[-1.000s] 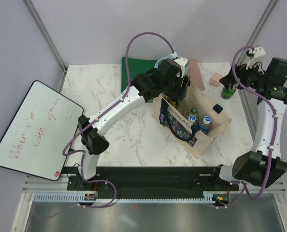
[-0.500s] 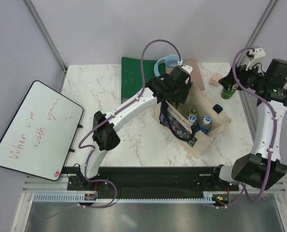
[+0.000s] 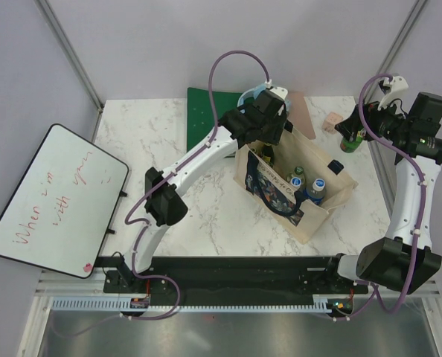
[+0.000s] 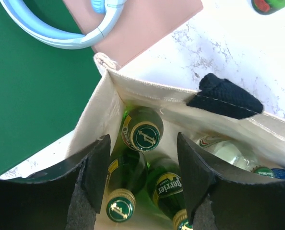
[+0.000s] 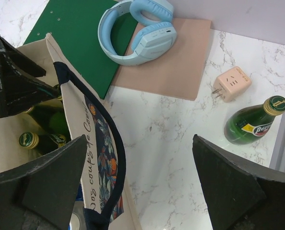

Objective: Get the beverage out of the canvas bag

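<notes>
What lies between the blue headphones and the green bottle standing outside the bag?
The pink mat and a beige plug adapter, seen in the right wrist view.

Bright, even overhead light: you see only soft, short shadows on the marble table (image 3: 213, 216). In the left wrist view the near fingers (image 4: 97, 177) are dark and out of focus, while the bottle cap (image 4: 145, 135) is sharp with mild glare. The right wrist view's fingers (image 5: 41, 177) blur likewise.
</notes>
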Robot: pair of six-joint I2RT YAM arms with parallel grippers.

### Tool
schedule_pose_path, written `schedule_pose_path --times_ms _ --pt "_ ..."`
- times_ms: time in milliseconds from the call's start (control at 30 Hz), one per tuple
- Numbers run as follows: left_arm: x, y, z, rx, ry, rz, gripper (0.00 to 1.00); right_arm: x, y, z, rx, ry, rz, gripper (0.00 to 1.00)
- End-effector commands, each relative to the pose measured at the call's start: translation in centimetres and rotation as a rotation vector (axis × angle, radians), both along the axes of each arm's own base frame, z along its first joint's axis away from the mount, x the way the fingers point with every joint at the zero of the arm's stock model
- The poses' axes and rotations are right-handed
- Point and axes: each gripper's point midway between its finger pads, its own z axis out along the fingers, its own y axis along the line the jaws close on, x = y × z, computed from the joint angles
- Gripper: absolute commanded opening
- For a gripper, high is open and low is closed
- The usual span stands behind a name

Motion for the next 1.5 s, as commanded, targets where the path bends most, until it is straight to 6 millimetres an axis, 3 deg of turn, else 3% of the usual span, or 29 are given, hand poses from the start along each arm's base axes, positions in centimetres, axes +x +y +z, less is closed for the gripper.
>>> schedule_pose_path --times_ms 0,533,800,900,967,1000,1067,1133,1267,1300,1467 --pt "0.7 -0.9 -0.5 0.002 -0.014 -0.039 0.63 -0.5 0.8 1.2 0.013 -0.035 0.028 0.98" --pt "1.7 -0.4 -4.0 0.106 -0.015 -0.037 0.56 -0.4 0.8 1.6 0.023 -0.037 0.024 0.98" --pt "1.6 -0.5 -4.4 0.114 -0.012 -0.042 0.53 -0.5 0.9 1.9 0.025 -0.044 0.026 0.98" --pt "1.7 -0.5 -4.1 0.114 -0.019 -0.039 0.48 -0.5 0.9 1.9 0.024 -0.043 0.026 0.98" --pt "1.7 -0.5 -3.5 0.11 -0.03 -0.041 0.38 -0.5 0.9 1.9 0.027 -0.042 0.025 0.98" --pt "1.8 -0.5 -3.3 0.106 -0.034 -0.041 0.29 -0.5 0.9 1.8 0.028 -0.041 0.027 0.98" --pt "1.8 -0.5 -2.1 0.095 -0.056 -0.047 0.19 -0.6 0.9 2.0 0.028 -0.044 0.026 0.98" --pt "1.6 -1.0 -0.3 0.062 -0.081 -0.076 0.02 -0.5 1.0 1.9 0.029 -0.043 0.029 0.98" --pt "1.1 -1.3 5.1 -0.026 -0.175 -0.105 0.02 -0.7 1.1 2.0 0.034 -0.044 0.035 0.98" --pt "0.8 -0.9 7.3 -0.053 -0.207 -0.106 0.02 -0.7 1.2 2.1 0.035 -0.046 0.038 0.98" --pt "-0.4 0.4 13.2 -0.117 -0.306 -0.12 0.02 -0.8 1.6 2.6 0.051 -0.052 0.057 0.98"
